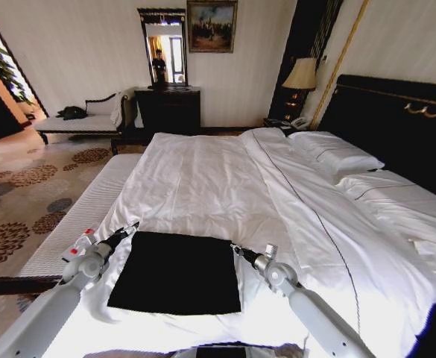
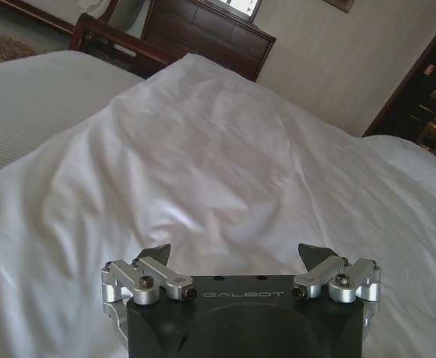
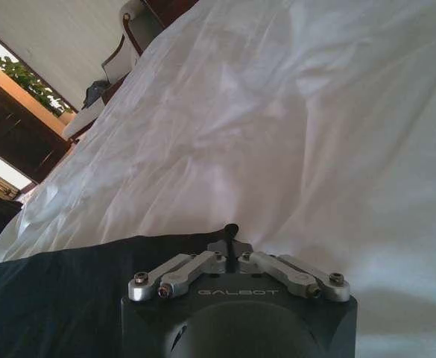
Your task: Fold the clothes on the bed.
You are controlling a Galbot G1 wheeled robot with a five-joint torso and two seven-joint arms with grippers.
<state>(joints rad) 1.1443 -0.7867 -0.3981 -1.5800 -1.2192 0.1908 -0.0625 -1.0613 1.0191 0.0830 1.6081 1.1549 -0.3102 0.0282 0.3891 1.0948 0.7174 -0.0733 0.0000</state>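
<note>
The clothes are a single black T-shirt [image 1: 174, 273], lying flat as a folded rectangle near the front edge of the bed [image 1: 203, 175]. At the shirt's far left corner my left gripper [image 1: 133, 226] hovers open; in the left wrist view its spread fingers [image 2: 236, 257] have only white duvet between them. My right gripper [image 1: 235, 248] is at the shirt's far right corner. In the right wrist view it [image 3: 231, 233] is shut, its tips at the edge of the black cloth [image 3: 61, 291]. I see a bit of the cloth's corner pinched between them.
White pillows [image 1: 335, 154] lie against the dark headboard [image 1: 396, 123] at the right. A ribbed white bench [image 1: 80, 216] runs along the bed's left side, with patterned carpet [image 1: 24, 194] beyond. A chaise [image 1: 83, 119], dresser [image 1: 168, 108] and lamp [image 1: 302, 74] stand by the far wall.
</note>
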